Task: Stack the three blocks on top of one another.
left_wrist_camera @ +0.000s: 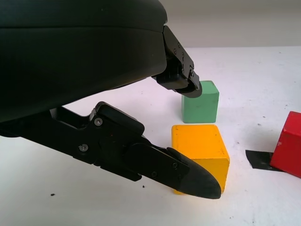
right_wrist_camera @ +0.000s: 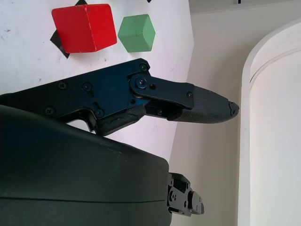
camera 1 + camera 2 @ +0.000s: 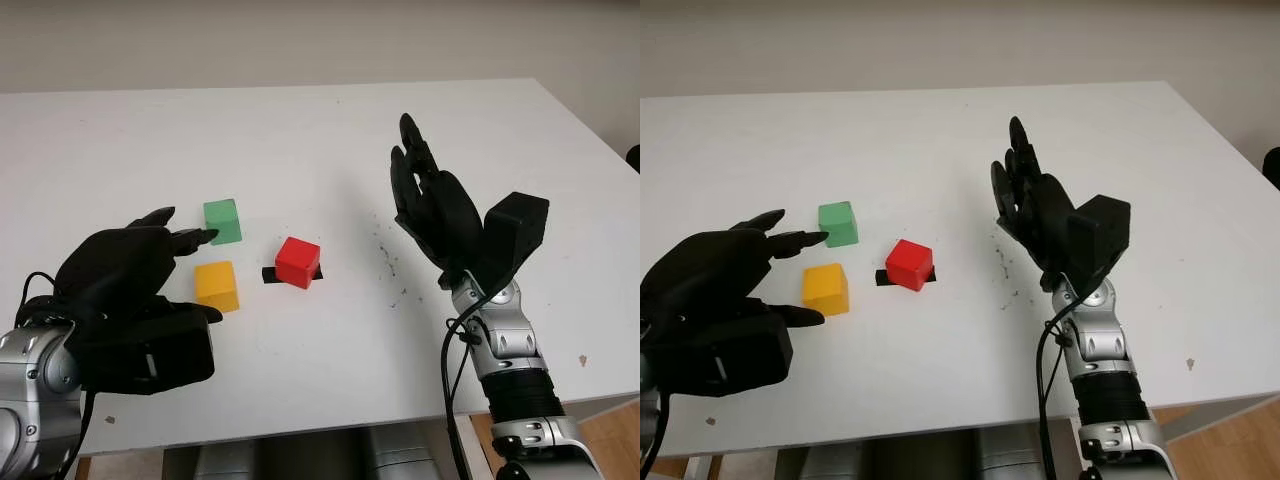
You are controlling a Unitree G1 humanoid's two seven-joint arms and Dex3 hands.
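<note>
Nearest you, the black three-finger left hand [image 3: 135, 275] hovers open just beside the yellow cube-shaped block [image 3: 217, 286], its fingertips reaching toward that block but holding nothing; one fingertip [image 1: 197, 181] sits low in front of the yellow face, and you cannot tell whether it touches. Your black right hand [image 3: 430, 200] is raised and open, well apart from the yellow block on the far side of the red one.

You have stacked nothing yet: all three blocks sit singly on the white table [image 3: 300, 130], so every lift is still ahead of you.

The green cube-shaped block [image 3: 223, 221] stands just behind the yellow block, close but apart. The red cube-shaped block [image 3: 298, 262] lies near the yellow block toward your right hand, turned a little and resting on a strip of black tape [image 3: 270, 275]. All three look like plain, solid-coloured cubes with softly rounded edges
</note>
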